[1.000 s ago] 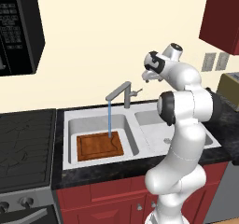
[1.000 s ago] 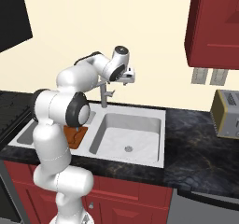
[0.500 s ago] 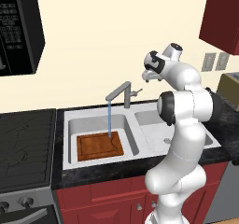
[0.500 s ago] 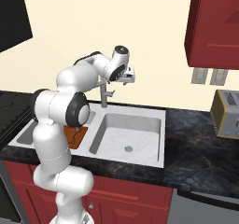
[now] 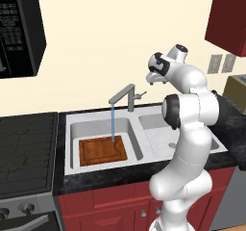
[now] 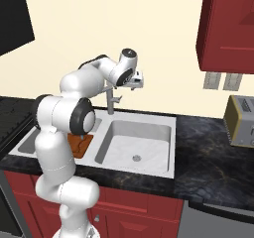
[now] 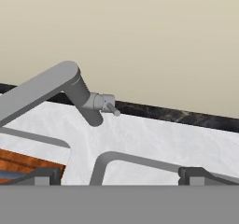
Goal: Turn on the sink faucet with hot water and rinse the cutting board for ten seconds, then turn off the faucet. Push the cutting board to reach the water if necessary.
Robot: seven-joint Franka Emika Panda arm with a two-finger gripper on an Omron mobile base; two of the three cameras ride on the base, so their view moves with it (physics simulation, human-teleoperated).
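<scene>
Over the last second nothing had shifted: the arm held the same raised pose, the water (image 5: 112, 123) ran the same, and the board (image 5: 103, 150) lay where it had been. That read as the rinse in progress, a wait with the shut-off yet to come.

The sink (image 5: 144, 151) sat in the black counter (image 5: 101, 178), its left basin deep, its right basin deep too, with a round drain (image 6: 137, 157). The board lay flat on the floor of the left basin, toward the near side, and the stream struck its far edge, so no push looked needed.

The faucet (image 5: 126, 96) stood at the far rim between the basins, spout angled left over the board. Its lever (image 7: 111, 107) stuck out to the right of the post.

The gripper (image 5: 154, 82) hung above and right of the lever, well clear of it, holding nothing. Its fingertips (image 7: 39, 176) stood spread wide apart in the hand view. Open air lay between claw and lever; the wall behind was the nearest limit.
</scene>
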